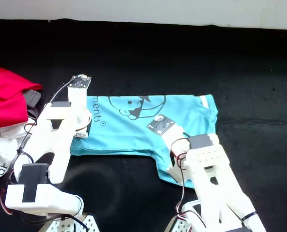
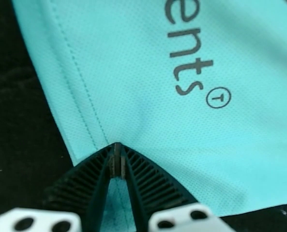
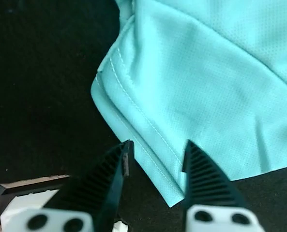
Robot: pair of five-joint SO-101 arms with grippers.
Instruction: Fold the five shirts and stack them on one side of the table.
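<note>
- Nearest you, on the left, your left gripper (image 2: 116,157) has its fingers pressed together. They look clamped on the left hem of the teal shirt (image 1: 133,130), with cloth showing between them.
- At the far left edge of the table (image 1: 133,48) sits a loose heap: a red shirt (image 1: 5,96) on top, a white garment (image 1: 0,145) under it on the near side, and a dark grey piece (image 1: 34,96) tucked between. None of it looks folded, and you cannot count the shirts in it.
- The teal shirt lies in the middle of the black table as a long band, print side up, with a flap hanging out towards you at its near right.
- On the right, your right gripper (image 3: 158,147) has its fingers apart. They straddle the stitched edge of that near-right flap and hold nothing yet.
- Judged from this, you are early in the task: one shirt is mid-fold, no tidy stack exists, and the heap on the left awaits you.
</note>
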